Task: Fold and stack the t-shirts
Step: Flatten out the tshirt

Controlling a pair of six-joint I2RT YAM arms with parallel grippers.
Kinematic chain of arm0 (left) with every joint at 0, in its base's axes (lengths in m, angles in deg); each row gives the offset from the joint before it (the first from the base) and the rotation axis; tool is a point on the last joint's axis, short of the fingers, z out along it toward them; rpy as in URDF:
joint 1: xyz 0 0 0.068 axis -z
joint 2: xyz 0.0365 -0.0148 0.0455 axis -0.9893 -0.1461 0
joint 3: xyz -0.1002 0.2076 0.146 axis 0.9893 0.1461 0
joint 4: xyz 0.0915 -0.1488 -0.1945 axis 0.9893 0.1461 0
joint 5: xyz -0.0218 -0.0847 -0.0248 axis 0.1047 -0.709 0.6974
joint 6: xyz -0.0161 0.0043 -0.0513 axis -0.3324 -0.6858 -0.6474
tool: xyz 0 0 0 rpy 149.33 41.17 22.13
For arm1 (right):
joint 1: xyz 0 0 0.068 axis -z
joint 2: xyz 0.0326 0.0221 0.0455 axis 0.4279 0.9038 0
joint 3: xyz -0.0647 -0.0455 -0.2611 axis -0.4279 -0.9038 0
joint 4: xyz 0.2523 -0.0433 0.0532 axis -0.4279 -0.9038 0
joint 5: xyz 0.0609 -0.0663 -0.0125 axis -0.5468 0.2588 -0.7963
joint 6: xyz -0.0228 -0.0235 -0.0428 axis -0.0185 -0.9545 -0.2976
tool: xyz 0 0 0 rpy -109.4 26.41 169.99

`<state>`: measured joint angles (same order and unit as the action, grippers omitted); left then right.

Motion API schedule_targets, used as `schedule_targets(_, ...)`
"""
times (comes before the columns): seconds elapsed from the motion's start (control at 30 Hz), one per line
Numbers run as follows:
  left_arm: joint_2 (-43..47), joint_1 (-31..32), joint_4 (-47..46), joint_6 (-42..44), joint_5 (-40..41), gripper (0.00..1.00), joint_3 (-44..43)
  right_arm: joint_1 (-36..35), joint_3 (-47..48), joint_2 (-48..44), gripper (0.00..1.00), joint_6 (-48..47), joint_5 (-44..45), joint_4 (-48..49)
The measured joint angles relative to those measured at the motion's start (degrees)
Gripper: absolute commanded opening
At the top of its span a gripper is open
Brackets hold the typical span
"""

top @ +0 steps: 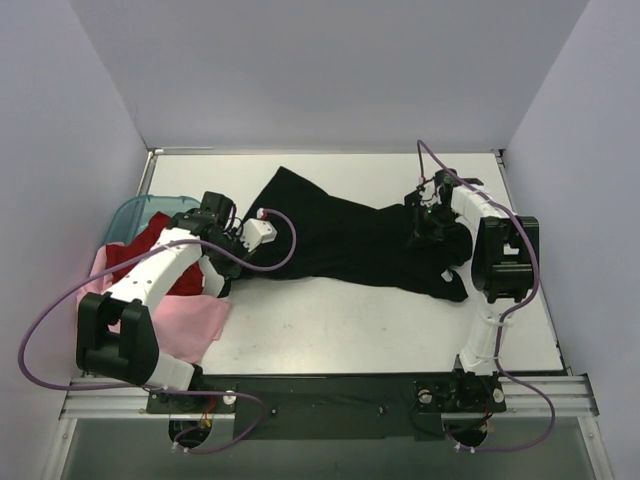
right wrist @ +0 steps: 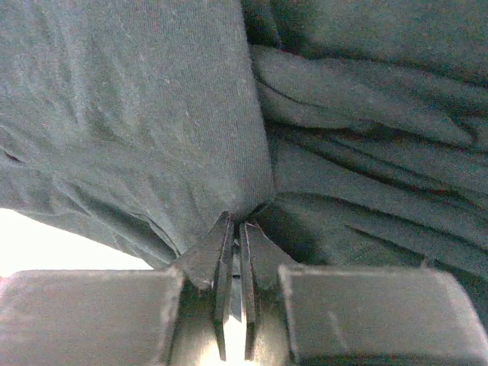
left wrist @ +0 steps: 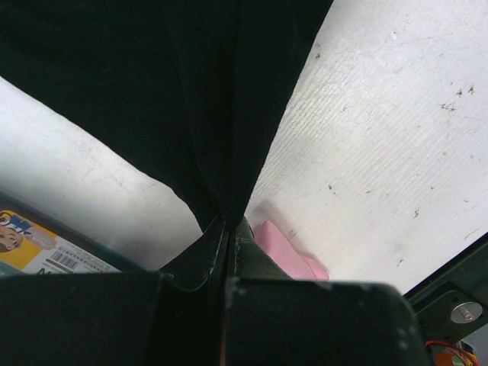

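The left gripper [left wrist: 231, 229] and right gripper [right wrist: 236, 227] each pinch the black shirt [top: 340, 238] (thin folds only), so a hard pull could slip one edge free

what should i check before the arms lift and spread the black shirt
1. left end effector shut on the black t-shirt: ok
2. right end effector shut on the same shirt: ok
3. shirt lying flat: not ok, bunched in folds by the right grip
4. pink t-shirt free of the left grip: ok, it lies just past the fingers
5. red t-shirt out of the way: ok, at the table's left edge by the teal tub
6. print side up: cannot tell, no print shows
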<state>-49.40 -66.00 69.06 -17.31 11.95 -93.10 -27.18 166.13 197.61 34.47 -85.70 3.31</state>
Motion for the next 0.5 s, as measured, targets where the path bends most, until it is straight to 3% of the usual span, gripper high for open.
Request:
schedule_targets(0.23, -0.13, -1.68, 0.57, 0.17, 1.90, 0.00, -2.23, 3.32, -0.13, -7.23, 0.00, 1.25, -1.90, -1.14)
schedule_targets(0.5, 0.92, -4.94, 6.08, -0.42, 1.18, 0.00, -15.47, 11.50, -0.11, -36.54, 0.00, 5.01, -4.28, -3.39)
